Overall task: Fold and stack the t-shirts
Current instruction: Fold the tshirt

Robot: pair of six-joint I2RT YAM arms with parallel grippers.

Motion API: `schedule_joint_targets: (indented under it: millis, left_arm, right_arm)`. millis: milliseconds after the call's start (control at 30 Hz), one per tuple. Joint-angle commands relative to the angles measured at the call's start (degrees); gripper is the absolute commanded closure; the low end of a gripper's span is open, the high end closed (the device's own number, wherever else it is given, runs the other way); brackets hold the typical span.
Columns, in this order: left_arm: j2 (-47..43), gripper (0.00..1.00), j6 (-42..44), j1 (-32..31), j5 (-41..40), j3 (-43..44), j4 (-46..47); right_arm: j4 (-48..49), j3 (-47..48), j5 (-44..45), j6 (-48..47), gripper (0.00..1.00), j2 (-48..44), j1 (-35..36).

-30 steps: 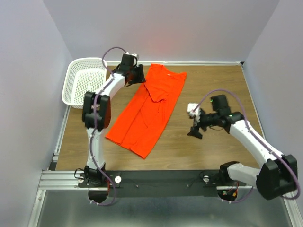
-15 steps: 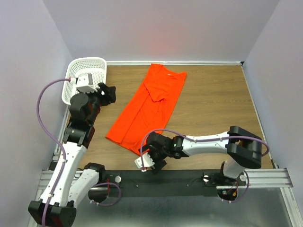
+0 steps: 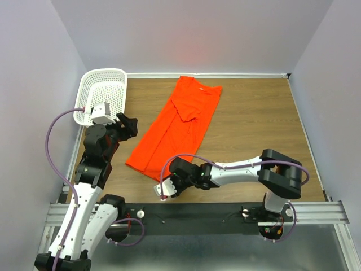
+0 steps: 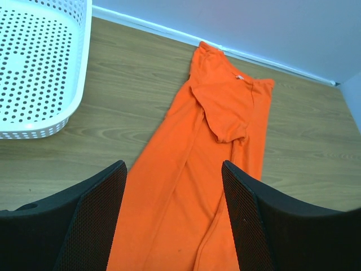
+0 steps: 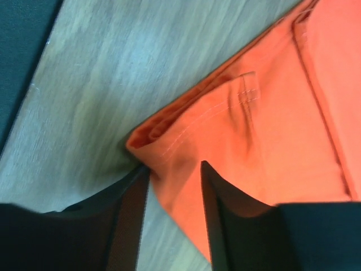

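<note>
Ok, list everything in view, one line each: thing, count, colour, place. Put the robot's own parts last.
t-shirt: one, bright orange-red, lying lengthwise on the table, from far middle to near left.
basket: one, white perforated plastic, far left corner of the table.
table: one, brown wood grain, under everything.
walls: pale grey-lilac, on three sides.
mounting strip: one, black, along the near edge.
cables: purple, looping along both arms.
left arm: one, white and black, near left.
right arm: one, white and black, reaching across to the shirt's near corner.
left gripper: black, open, above the table between the basket and the shirt.
right gripper: black, jaws apart astride the shirt's near corner.
</note>
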Motion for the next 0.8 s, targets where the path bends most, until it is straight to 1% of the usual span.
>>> schedule_joint_targets:
  millis: [0, 67, 100, 167, 200, 300, 333, 400, 433, 567, 667, 700, 767]
  left_arm:
    - [-1.5, 0.24, -0.6, 0.3, -0.5, 0.5, -1.9]
    - [-1.5, 0.24, -0.6, 0.3, 0.0, 0.5, -1.9]
    - [-1.5, 0.24, -0.8, 0.3, 0.4, 0.4, -1.8]
    - [-1.4, 0.24, -1.0, 0.3, 1.2, 0.1, -1.7]
    - [-1.4, 0.24, -1.2, 0.3, 1.5, 0.0, -1.6]
    - [-1.5, 0.24, -1.3, 0.4, 2.4, -0.5, -1.5]
    - [-1.5, 0.24, -1.3, 0.3, 4.6, -0.7, -1.6]
    - [-1.3, 0.24, -1.3, 0.2, 5.7, -0.8, -1.2]
    - [-1.0, 0.24, -1.4, 0.4, 7.1, -1.0, -1.2]
    - [0.6, 0.24, -3.0, 0.3, 12.2, -2.9, 0.7]
    - [3.0, 0.25, -4.8, 0.2, 16.4, -5.1, 4.0]
    - [4.5, 0.25, -5.1, 0.3, 17.5, -5.8, 4.9]
    - [6.6, 0.25, -6.2, 0.1, 20.3, -7.0, 7.9]
  right_arm:
    - [-1.5, -2.3, -2.2, -0.4, 0.57, 0.5, 0.4]
    - [-1.8, -3.0, -3.3, -0.8, 0.60, 0.4, 0.4]
    - [-2.0, -2.9, -3.4, -1.1, 0.68, 1.0, 0.4]
    - [-2.3, -2.8, -3.1, -1.5, 0.92, 1.9, 0.5]
    - [-2.5, -3.0, -3.0, -1.8, 0.99, 1.9, 0.4]
    - [-3.4, -4.0, -3.8, -3.5, 0.99, 1.0, 0.4]
    - [-4.7, -4.5, -4.5, -5.0, 0.99, -0.3, 0.5]
    - [-6.8, -5.9, -5.1, -6.6, 1.00, -2.4, 0.4]
    - [-9.7, -6.6, -5.5, -8.3, 0.99, -3.5, 0.4]
    - [-18.9, -11.0, -7.7, -13.9, 0.99, -11.9, 0.3]
    - [-23.7, -15.8, -8.3, -14.9, 0.99, -17.3, 0.3]
    - [-24.9, -16.8, -8.0, -15.1, 0.99, -21.1, 0.3]
    - [-28.4, -20.1, -6.1, -14.9, 0.99, -25.3, 0.2]
